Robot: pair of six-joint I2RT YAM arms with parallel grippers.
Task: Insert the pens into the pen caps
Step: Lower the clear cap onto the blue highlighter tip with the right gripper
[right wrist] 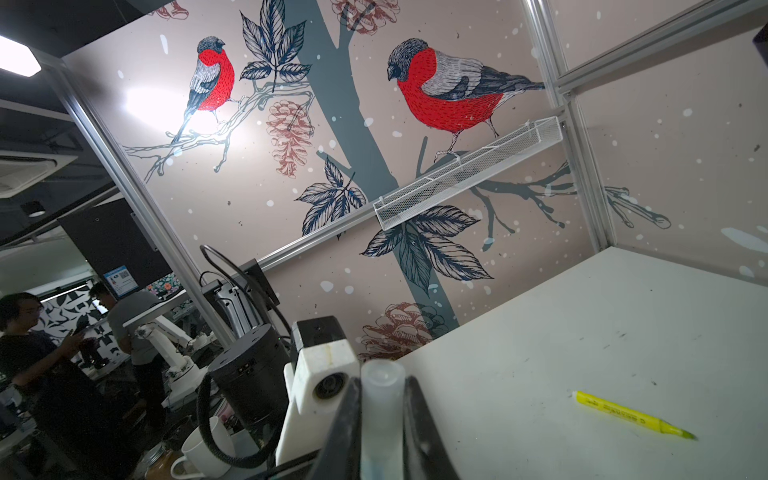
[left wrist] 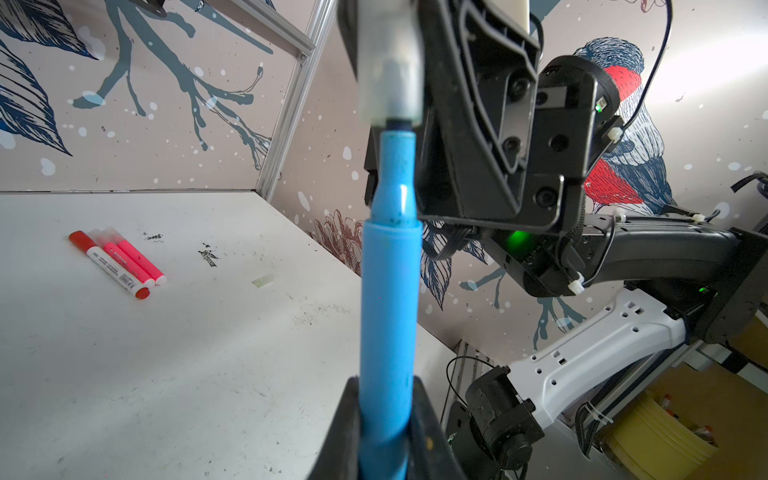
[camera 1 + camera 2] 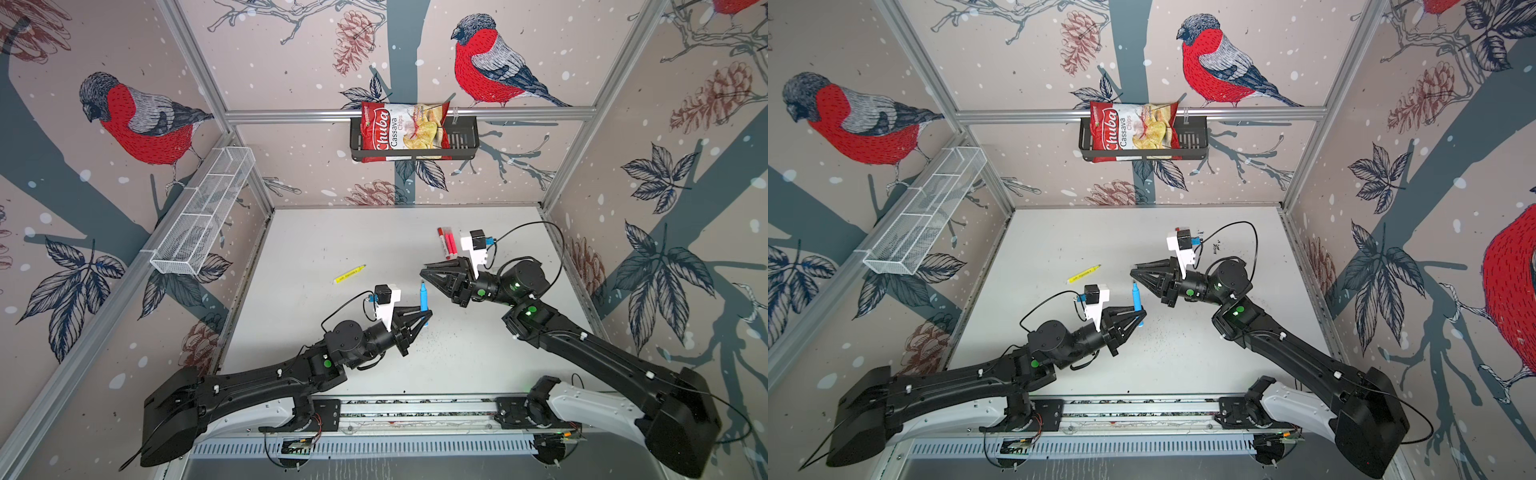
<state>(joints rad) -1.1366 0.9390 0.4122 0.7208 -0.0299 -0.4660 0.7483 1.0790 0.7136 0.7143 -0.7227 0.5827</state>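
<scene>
A slim blue plastic pen (image 3: pixel 424 297) was held upright in the clenched left gripper (image 3: pixel 427 316); a translucent whitish tube cap (image 2: pixel 390 62) was pinched in the right gripper (image 3: pixel 423 272), its mouth at the pen's tip; 1 slim yellow pen (image 3: pixel 350 274) was seen lying well apart.

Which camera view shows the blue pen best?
The left wrist view: the blue pen fills the frame, clamped in the left gripper, its tip at the mouth of the clear cap. Both top views show it small. The right wrist view shows only the cap, not the pen.
</scene>
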